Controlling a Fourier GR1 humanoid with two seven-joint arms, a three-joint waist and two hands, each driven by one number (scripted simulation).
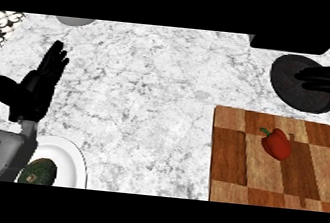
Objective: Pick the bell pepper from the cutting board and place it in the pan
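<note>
Evidently nothing is gripped: the pepper [277,143] is laid on the board [230,157], the right hand [328,81] held open over the pan [286,85]. The left hand [38,84] is rested open at the left, likely kept clear.

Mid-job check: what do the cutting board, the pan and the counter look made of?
Cutting board: wood, in light and dark brown blocks with visible grain, matte. Pan: dark grey, flat and dull, likely metal, though the look leaves it open. Counter: white stone veined grey, probably marble, no clear shine.
</note>
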